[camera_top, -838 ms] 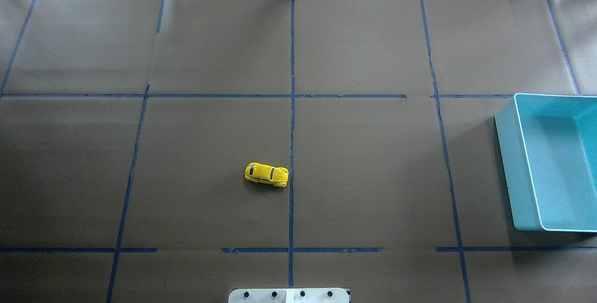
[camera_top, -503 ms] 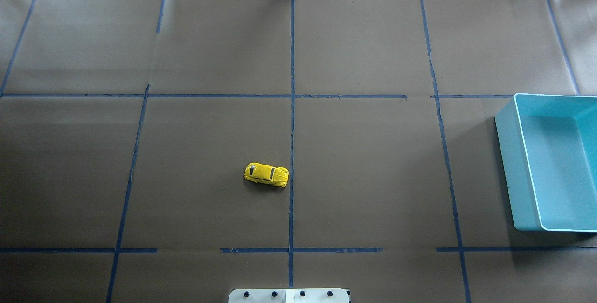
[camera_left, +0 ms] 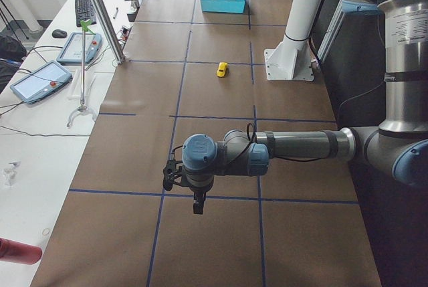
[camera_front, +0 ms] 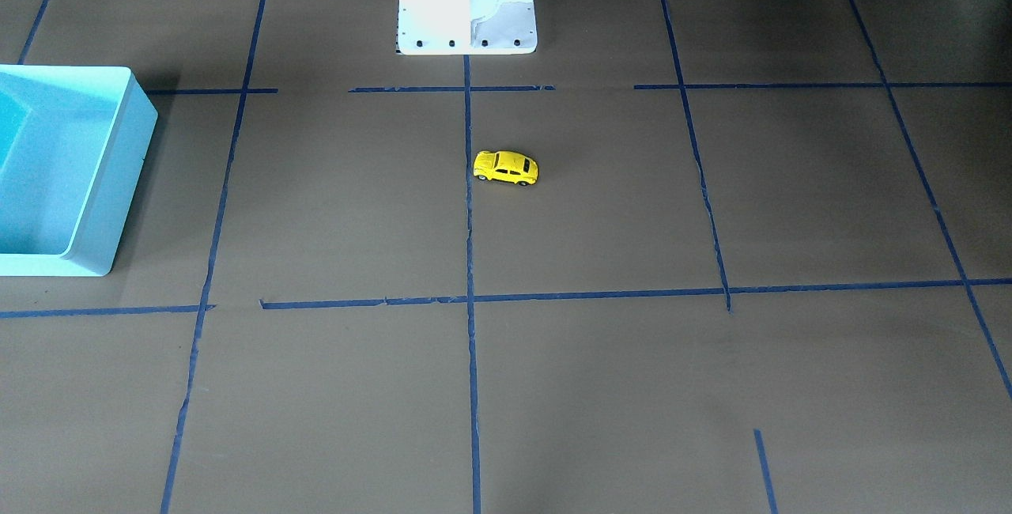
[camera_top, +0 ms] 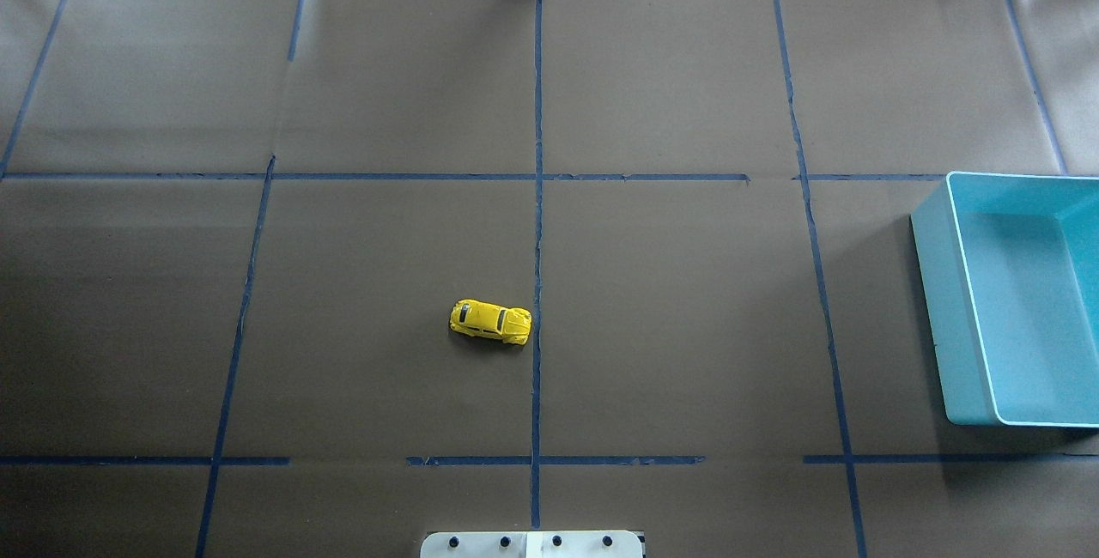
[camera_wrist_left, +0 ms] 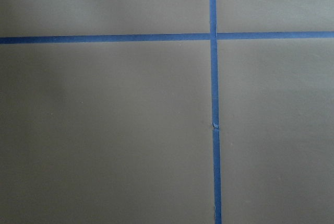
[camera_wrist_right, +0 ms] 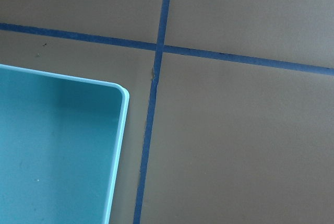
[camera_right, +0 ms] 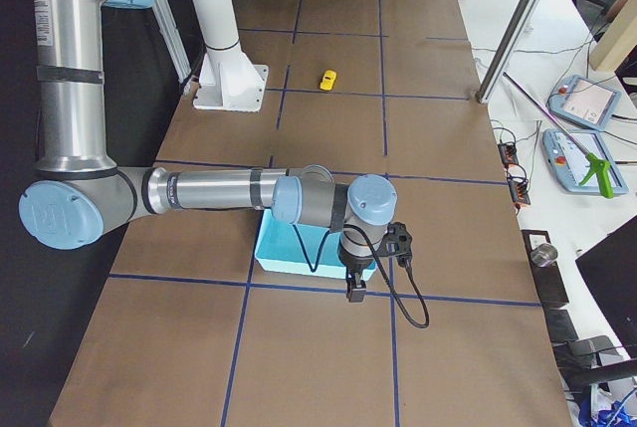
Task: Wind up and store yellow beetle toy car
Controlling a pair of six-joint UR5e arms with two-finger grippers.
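The yellow beetle toy car (camera_top: 490, 322) stands on its wheels on the brown table, just left of the centre tape line; it also shows in the front view (camera_front: 506, 168) and small in both side views (camera_left: 222, 69) (camera_right: 327, 80). The turquoise bin (camera_top: 970, 300) stands empty at the table's right edge. My left gripper (camera_left: 197, 203) hangs far out over the table's left end. My right gripper (camera_right: 353, 293) hangs beside the bin (camera_right: 289, 253). Both show only in side views, so I cannot tell whether they are open or shut.
Blue tape lines divide the brown paper cover into squares. The robot's white base (camera_top: 532, 544) sits at the near middle edge. A metal post (camera_left: 100, 13) and tablets stand on the white bench beyond the table. The right wrist view shows the bin's corner (camera_wrist_right: 117, 145).
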